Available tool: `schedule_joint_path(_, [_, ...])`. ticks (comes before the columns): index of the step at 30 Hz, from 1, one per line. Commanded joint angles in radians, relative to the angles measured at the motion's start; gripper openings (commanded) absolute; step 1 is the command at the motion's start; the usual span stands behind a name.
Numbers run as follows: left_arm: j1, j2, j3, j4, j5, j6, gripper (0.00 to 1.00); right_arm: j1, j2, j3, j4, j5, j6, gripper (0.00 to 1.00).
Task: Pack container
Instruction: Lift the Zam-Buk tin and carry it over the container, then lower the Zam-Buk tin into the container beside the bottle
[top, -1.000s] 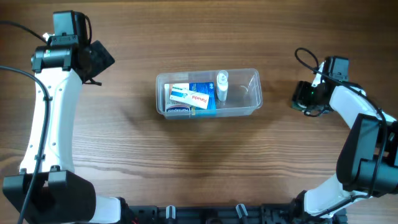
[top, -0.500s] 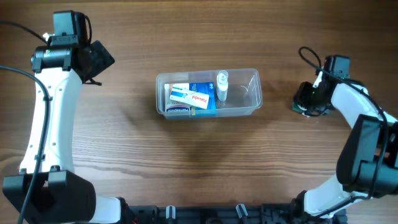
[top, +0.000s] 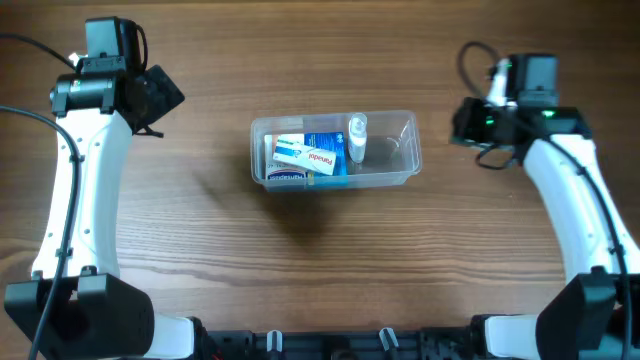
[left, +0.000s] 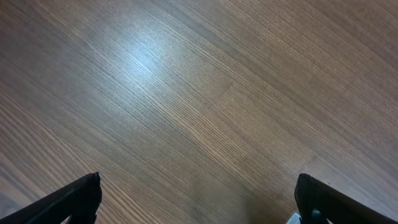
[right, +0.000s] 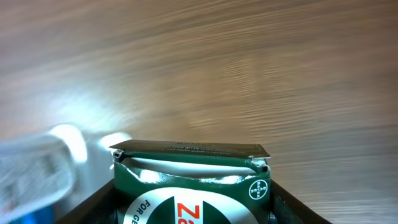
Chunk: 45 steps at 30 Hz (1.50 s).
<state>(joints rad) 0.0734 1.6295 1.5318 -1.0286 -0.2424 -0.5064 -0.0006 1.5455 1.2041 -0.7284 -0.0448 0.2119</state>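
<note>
container (top: 335, 150) sits in the middle of the table (top: 320, 260), with small boxes (top: 308, 158) and a white bottle (top: 358, 138) inside. to its right, near but apart and a little farther, my right gripper (top: 468, 122) pinches a green box (right: 193, 186) between its fingers. far left, my left gripper (left: 199, 199) is spread wide above the wood and holds nothing.

Overhead looks straight down on table (top: 300, 270), wrist views close, angled at same table
</note>
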Motion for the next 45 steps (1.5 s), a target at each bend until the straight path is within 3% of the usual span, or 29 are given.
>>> schedule_joint_path(1, [0.003,-0.005,0.011,0.003,-0.013,0.004,1.0,0.11,-0.038,0.012,-0.018,-0.008,0.027,0.58])
schedule_joint_path(15, [0.003,-0.005,0.011,0.003,-0.013,0.004,1.0,0.395,-0.005,0.011,-0.006,0.105,0.185,0.59])
schedule_joint_path(21, [0.003,-0.005,0.011,0.003,-0.013,0.004,1.0,0.402,0.035,0.011,0.042,0.13,0.174,0.6])
schedule_joint_path(26, [0.003,-0.005,0.011,0.003,-0.013,0.004,1.0,0.402,0.079,0.011,0.077,0.135,0.077,0.61])
schedule_joint_path(45, [0.003,-0.005,0.011,0.003,-0.013,0.004,1.0,0.402,0.157,-0.002,0.053,0.11,0.077,0.63])
